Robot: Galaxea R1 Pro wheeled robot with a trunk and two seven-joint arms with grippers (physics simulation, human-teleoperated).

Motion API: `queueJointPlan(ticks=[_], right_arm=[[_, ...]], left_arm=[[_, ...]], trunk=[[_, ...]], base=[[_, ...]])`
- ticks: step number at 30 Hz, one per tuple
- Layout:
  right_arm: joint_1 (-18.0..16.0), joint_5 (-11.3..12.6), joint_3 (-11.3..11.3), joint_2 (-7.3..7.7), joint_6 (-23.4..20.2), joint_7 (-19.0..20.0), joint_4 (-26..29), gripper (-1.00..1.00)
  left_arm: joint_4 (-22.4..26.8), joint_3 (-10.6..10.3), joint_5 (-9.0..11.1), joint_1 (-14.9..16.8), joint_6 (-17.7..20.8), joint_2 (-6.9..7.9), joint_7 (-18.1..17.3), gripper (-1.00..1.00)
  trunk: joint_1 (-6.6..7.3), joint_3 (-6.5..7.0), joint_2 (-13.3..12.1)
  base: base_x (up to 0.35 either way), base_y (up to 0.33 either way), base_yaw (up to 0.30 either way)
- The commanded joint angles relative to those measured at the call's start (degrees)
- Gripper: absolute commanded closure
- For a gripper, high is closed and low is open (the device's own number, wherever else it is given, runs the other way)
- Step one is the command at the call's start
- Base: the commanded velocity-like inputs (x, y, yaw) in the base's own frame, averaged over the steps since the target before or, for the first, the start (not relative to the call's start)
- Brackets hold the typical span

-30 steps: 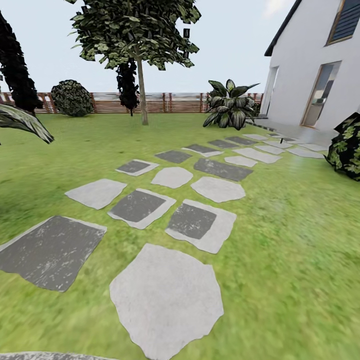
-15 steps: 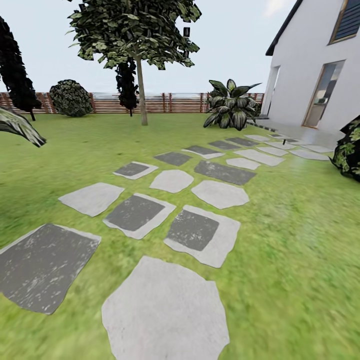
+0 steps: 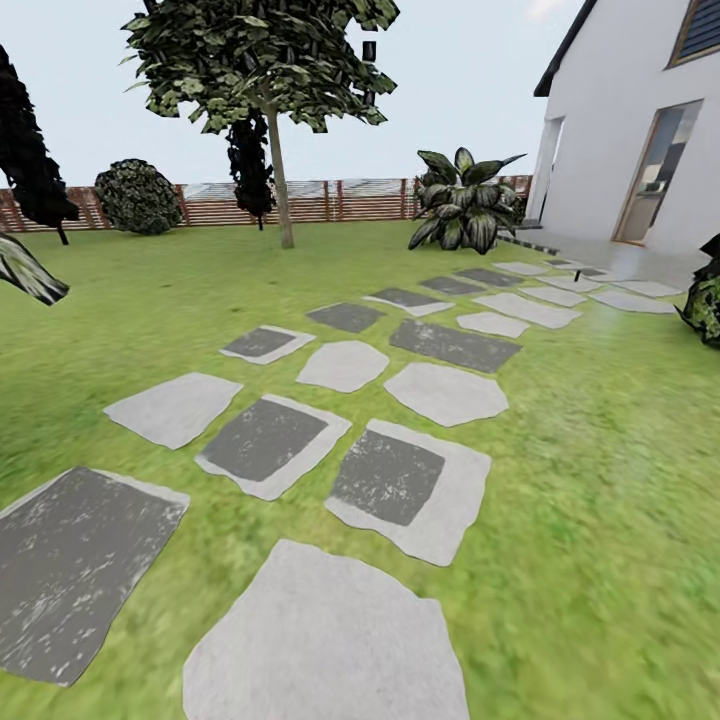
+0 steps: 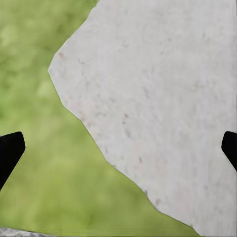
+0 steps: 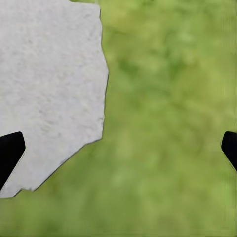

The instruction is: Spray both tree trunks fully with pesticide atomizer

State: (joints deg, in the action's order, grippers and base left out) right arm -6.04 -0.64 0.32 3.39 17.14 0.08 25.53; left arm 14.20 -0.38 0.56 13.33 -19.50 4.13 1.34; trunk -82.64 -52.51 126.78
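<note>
A path of pale and dark stone slabs crosses the lawn toward the white house. At its far end, near the house, a tiny dark object stands; I cannot tell what it is. A leafy tree stands before the wooden fence. The left gripper and the right gripper are wide apart and hold nothing.

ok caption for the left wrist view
Open left gripper hanging over a pale stone slab edged by grass.
</note>
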Motion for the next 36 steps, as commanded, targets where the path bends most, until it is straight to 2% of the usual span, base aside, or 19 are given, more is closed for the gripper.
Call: queueJointPlan(ticks=[1,36], right_arm=[[0.0,-0.1,0.0,0.02,0.2,0.0,0.0,-1.0],[0.0,0.1,-0.1,-0.05,0.3,-0.2,0.1,-1.0]], left_arm=[[0.0,-0.1,0.1,0.0,-0.2,0.0,0.1,-1.0],[0.0,-0.1,0.1,0.0,-0.2,0.06,0.1,-1.0]], trunk=[[-0.02,-0.05,0.0],[-0.02,-0.05,0.0]], base=[[0.34,0.0,0.0],[0.34,0.0,0.0]])
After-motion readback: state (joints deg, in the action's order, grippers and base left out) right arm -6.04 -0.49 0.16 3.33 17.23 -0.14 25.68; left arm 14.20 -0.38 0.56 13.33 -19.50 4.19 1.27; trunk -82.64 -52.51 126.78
